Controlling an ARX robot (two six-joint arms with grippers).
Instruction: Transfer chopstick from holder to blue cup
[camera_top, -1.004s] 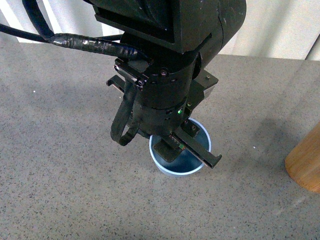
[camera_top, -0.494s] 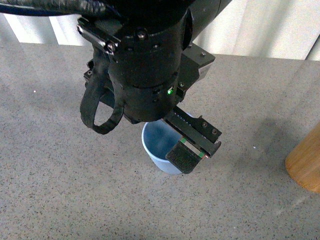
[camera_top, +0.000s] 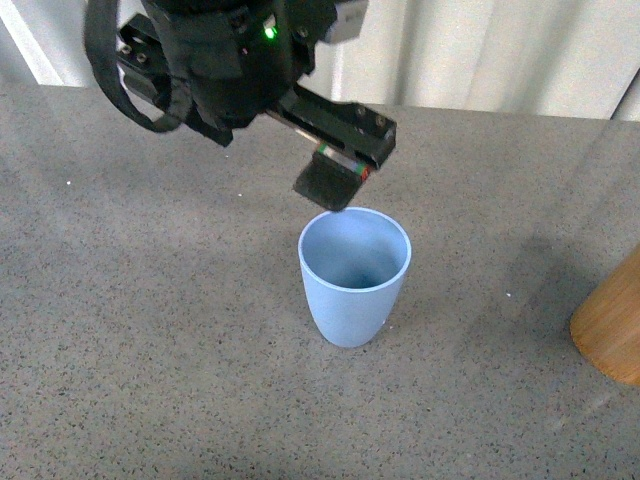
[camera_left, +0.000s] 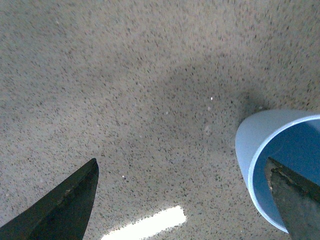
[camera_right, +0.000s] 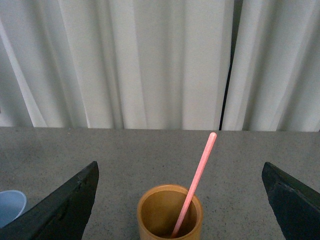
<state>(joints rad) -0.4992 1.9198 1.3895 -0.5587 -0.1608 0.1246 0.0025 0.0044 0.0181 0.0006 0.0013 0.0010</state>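
Note:
The blue cup (camera_top: 355, 275) stands upright and empty on the speckled grey table. My left gripper (camera_top: 300, 140) hangs open and empty above and behind it, one finger pad (camera_top: 330, 182) just over the cup's far rim. In the left wrist view the cup (camera_left: 255, 150) lies beside one fingertip (camera_left: 297, 200). The bamboo holder (camera_right: 170, 212) holds one salmon-pink chopstick (camera_right: 200, 170) leaning to one side. My right gripper (camera_right: 180, 205) is open, with the holder centred between its fingers some way off. The holder also shows at the front view's right edge (camera_top: 612, 325).
White curtains (camera_right: 150, 60) hang behind the table's far edge. The blue cup's rim (camera_right: 9, 205) shows at the edge of the right wrist view. The right arm is out of the front view.
My left gripper has risen from right over the blue cup and moved up and to the left. The cup, partly covered and tilted before, now stands upright in full view.

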